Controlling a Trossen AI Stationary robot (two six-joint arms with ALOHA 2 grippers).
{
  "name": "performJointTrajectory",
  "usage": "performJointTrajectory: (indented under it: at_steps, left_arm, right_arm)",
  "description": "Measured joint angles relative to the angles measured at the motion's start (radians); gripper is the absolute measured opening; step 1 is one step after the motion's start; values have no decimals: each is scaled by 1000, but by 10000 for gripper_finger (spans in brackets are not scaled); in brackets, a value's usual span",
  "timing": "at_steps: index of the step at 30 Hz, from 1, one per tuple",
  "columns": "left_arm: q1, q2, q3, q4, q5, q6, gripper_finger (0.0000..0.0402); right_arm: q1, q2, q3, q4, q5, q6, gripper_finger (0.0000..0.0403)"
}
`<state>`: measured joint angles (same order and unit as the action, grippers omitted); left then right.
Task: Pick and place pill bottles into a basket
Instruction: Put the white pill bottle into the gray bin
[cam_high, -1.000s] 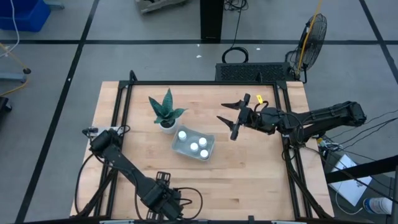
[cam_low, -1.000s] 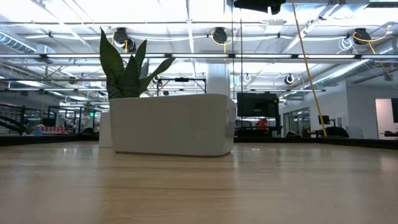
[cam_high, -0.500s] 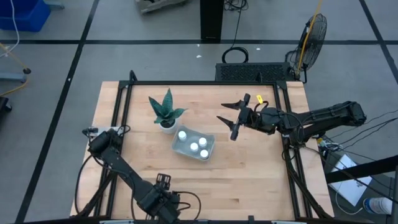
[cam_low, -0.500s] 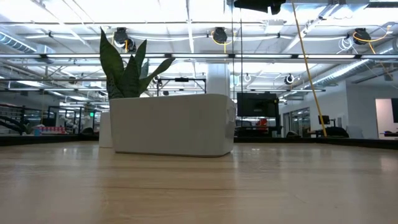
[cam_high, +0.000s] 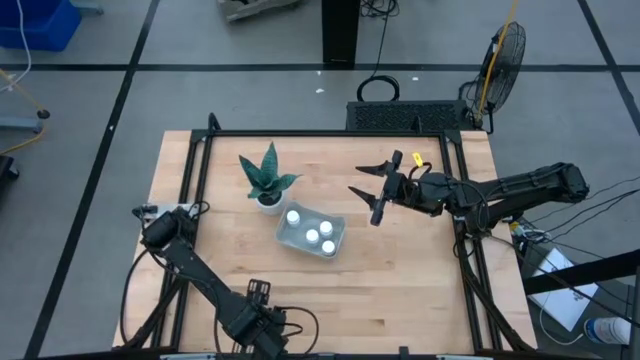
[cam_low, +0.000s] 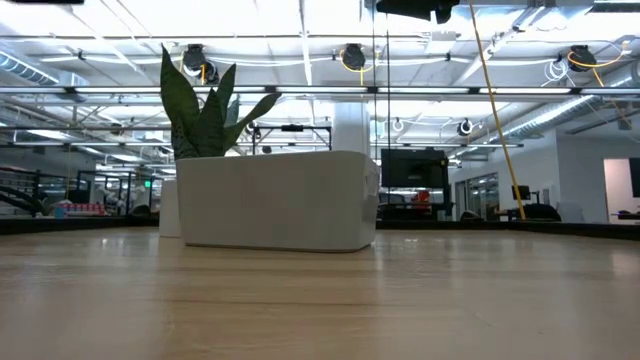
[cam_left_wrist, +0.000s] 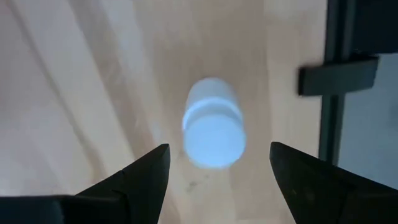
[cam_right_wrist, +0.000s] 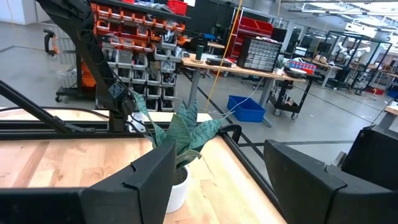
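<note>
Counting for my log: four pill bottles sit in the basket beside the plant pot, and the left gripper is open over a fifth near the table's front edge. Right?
Right. The high view shows four pill bottles in the basket. The rest holds: the basket sits beside the plant pot, and the left wrist view shows the left gripper open over another bottle.

No readable text, label or number shows in any view; the pill bottles (cam_high: 312, 235) bear none. The room's signs are too small to read.

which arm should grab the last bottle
Left. The left gripper hangs open right over a lone bottle near the table's front edge. The right gripper is open too, but off beside the basket, which already holds several bottles.
</note>
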<state>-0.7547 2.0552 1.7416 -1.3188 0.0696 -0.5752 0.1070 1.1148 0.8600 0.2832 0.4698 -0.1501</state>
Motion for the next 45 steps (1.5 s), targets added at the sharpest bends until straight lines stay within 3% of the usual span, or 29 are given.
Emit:
performJointTrajectory:
  at_steps: [13, 31, 34, 40, 45]
  left_arm:
    - [4, 0, -66, 103, 1, 46, 282]
    - [3, 0, -67, 77, 9, 31, 280]
    - [3, 0, -67, 77, 10, 36, 256]
    - [3, 0, -67, 77, 19, 51, 159]
    - [3, 0, -67, 76, 17, 67, 159]
  right_arm:
    - [3, 0, 0, 0, 0, 7, 235]
    - [32, 0, 0, -1, 0, 0, 235]
    - [32, 0, 0, -1, 0, 0, 235]
    - [32, 0, 0, -1, 1, 0, 235]
    - [32, 0, 0, -1, 1, 0, 235]
